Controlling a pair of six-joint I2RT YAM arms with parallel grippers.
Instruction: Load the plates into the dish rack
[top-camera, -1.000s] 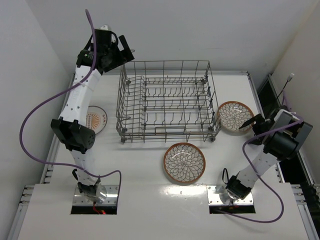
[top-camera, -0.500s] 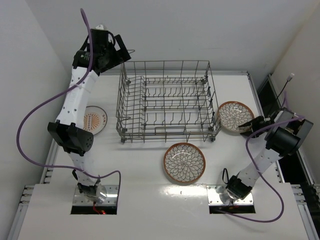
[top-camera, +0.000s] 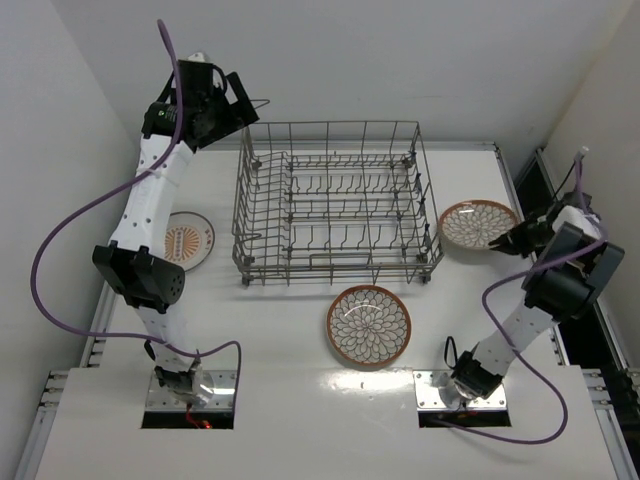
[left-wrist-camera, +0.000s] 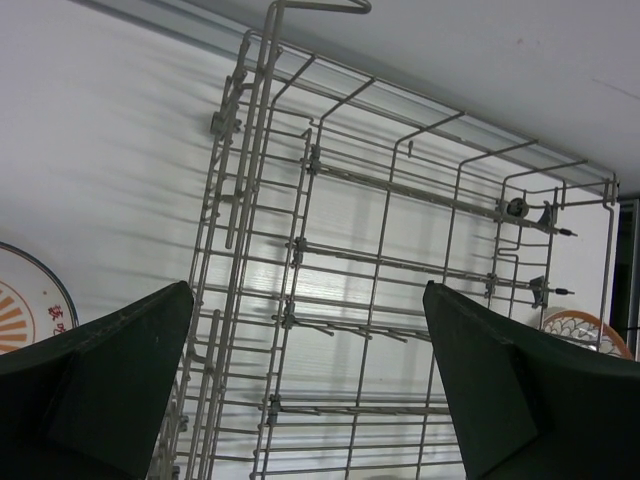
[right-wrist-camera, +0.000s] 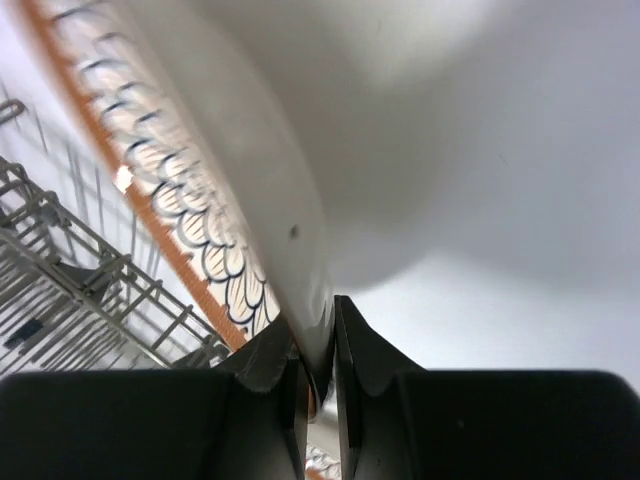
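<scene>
The right gripper (right-wrist-camera: 318, 378) is clamped on the rim of a brown-rimmed, petal-patterned plate (top-camera: 478, 225) near the tabletop's right edge, just beside the dish rack (top-camera: 335, 262). Only the right wrist view shows the plate's plain white underside. The left gripper (left-wrist-camera: 307, 288) hangs with its jaws wide apart over the rack's far-left corner. A second patterned plate (top-camera: 368, 325) lies in front of the rack. The sunburst plate (top-camera: 190, 240) lies to the rack's left, partly hidden by the left arm.

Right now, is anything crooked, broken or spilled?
Nothing is broken or spilled. Only the plate to the right of the dish rack sits tilted, because the right fingers are pinching its rim.

We see the white surface (top-camera: 300, 330) carrying the dish rack (top-camera: 330, 256), with a sunburst plate (top-camera: 192, 242) to its left and a brown-rimmed plate (top-camera: 368, 325) in front.
</scene>
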